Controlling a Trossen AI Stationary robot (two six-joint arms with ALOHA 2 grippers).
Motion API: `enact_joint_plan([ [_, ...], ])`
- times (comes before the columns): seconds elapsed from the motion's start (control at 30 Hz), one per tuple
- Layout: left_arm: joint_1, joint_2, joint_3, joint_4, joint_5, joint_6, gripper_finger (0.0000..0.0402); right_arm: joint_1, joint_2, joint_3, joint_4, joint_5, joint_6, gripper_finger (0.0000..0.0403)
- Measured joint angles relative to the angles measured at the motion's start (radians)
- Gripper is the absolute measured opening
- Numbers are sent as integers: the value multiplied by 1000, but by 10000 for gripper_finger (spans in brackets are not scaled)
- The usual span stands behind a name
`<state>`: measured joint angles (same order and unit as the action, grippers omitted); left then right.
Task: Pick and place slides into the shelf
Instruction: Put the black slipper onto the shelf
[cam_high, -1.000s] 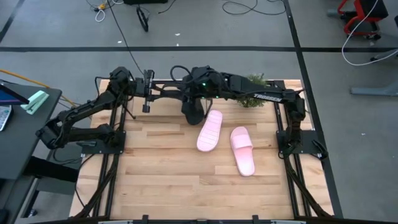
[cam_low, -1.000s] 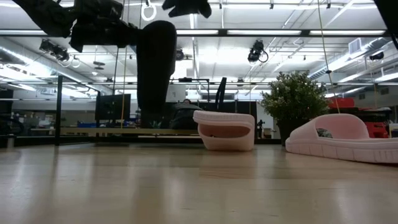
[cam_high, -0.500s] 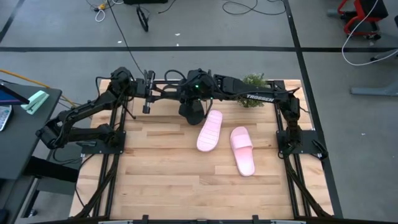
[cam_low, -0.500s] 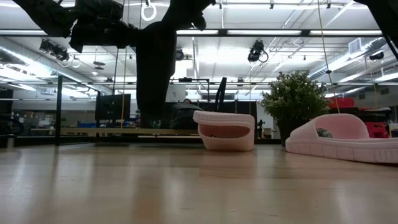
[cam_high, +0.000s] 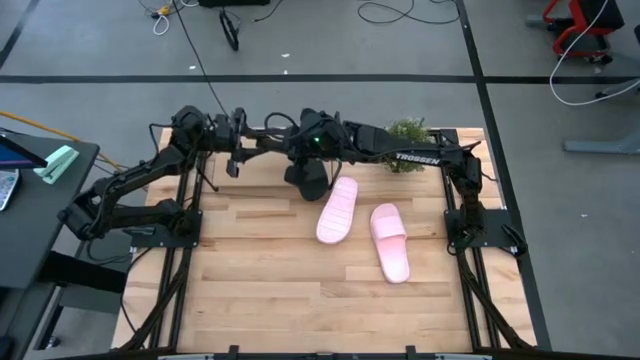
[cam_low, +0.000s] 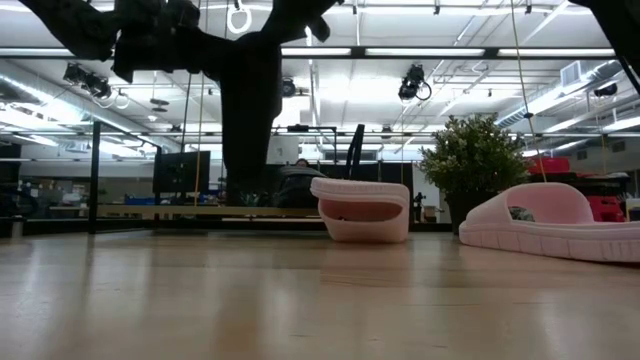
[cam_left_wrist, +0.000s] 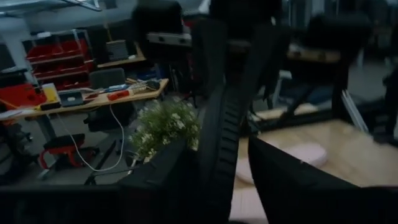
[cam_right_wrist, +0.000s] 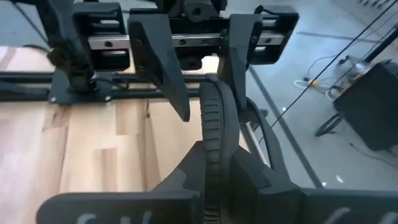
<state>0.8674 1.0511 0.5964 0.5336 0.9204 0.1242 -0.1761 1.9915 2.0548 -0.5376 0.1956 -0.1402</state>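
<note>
Between the two end effectors, above the far side of the counter, a black slide hangs on edge, ribbed sole showing. The right end effector is clenched on its edge, while the left end effector faces it with fingers spread to either side, released. Below and beside the right end effector, two pale pink slides lie on the counter, with a potted plant just behind.
</note>
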Motion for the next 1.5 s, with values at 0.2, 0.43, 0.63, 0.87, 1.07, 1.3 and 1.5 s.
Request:
enact_joint_plan([
  [0.2, 91, -26, 10, 151, 15, -288, 204, -9, 11, 1, 33, 23, -45, 41],
  [0.43, 213, -98, 78, 162, 11, -562, 207, -19, 81, 1, 62, 20, -158, 41],
  [0.63, 269, -142, 91, 158, 20, -641, 196, -15, 150, 1, 56, 29, -283, 41],
  [0.87, 286, -150, 91, 144, 89, -708, 190, -3, 191, 1, 56, 102, -409, 41],
  [1.07, 286, -150, 91, 141, 106, -716, 188, -9, 206, 0, 9, 79, -328, 41],
  [1.3, 288, -150, 91, 141, 106, -712, 184, -4, 206, 1, 0, 121, -298, 41],
  [1.5, 288, -150, 91, 127, 106, -707, 181, -2, 206, 1, -36, 99, -246, 41],
])
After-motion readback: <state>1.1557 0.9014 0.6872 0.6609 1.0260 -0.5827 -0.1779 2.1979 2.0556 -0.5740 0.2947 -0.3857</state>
